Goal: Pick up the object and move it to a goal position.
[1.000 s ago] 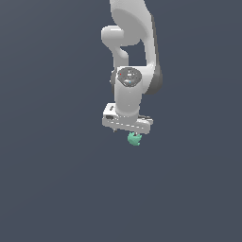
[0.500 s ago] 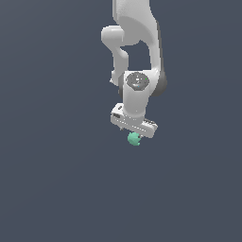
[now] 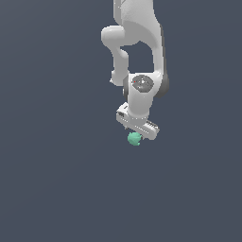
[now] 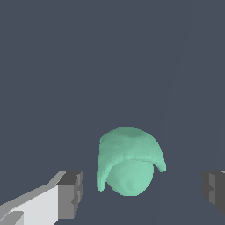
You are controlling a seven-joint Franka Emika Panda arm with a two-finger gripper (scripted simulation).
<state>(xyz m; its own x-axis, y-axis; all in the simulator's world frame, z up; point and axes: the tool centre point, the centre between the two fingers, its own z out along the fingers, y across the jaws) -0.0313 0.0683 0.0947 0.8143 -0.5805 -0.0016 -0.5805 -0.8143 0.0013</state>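
While fingertips [image 4: 70, 193] stay in view, object [image 4: 128, 165] sits between.

The background [image 3: 52, 179] was a uniform dark slate-blue field in both views. No walls, floor seams, furniture or windows could be distinguished. Lighting was even, without distinct shadows.

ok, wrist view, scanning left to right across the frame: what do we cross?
One gripper finger → the teal-green object, sitting clear in the gap → the other finger. Gripper is open.
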